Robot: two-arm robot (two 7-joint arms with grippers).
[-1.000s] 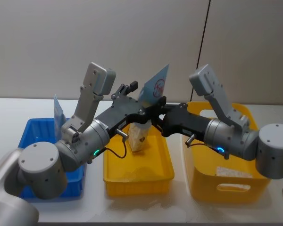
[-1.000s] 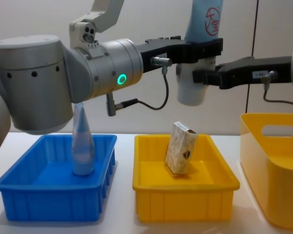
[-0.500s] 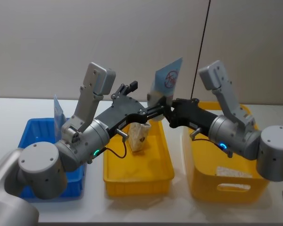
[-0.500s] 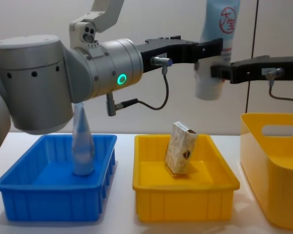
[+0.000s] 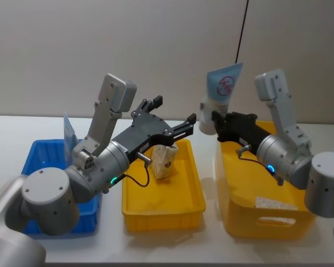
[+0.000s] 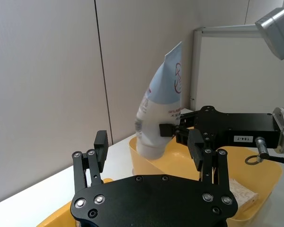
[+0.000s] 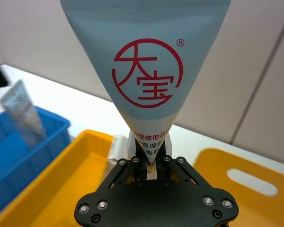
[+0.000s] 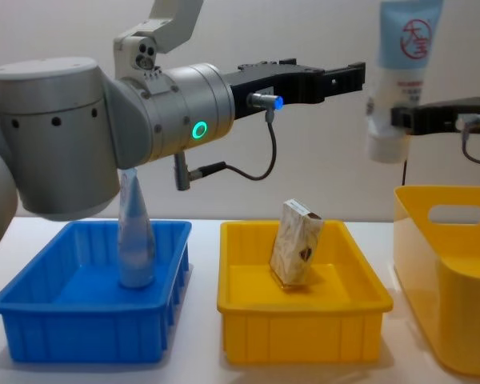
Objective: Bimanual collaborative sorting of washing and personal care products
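A pale blue squeeze tube (image 5: 221, 92) with a red round logo stands cap down in the air, and my right gripper (image 5: 216, 120) is shut on its lower end. In the chest view the tube (image 8: 403, 70) hangs above the left end of the tall yellow bin (image 8: 452, 272). The right wrist view shows the tube (image 7: 144, 71) rising from my right gripper (image 7: 149, 162). My left gripper (image 5: 181, 128) is open and empty above the yellow tray (image 5: 134, 214), apart from the tube. A beige patterned carton (image 8: 297, 243) leans in that tray. Another tube (image 8: 135, 238) stands in the blue tray (image 8: 80, 336).
A small whitish packet (image 5: 273, 203) lies on the floor of the tall yellow bin (image 5: 242, 222) at the right. The three containers stand in a row: blue tray, yellow tray, bin. A plain wall runs close behind the table.
My left gripper stayed in place, open. My right gripper carried the tube to the right, away from the left gripper and toward the bin.
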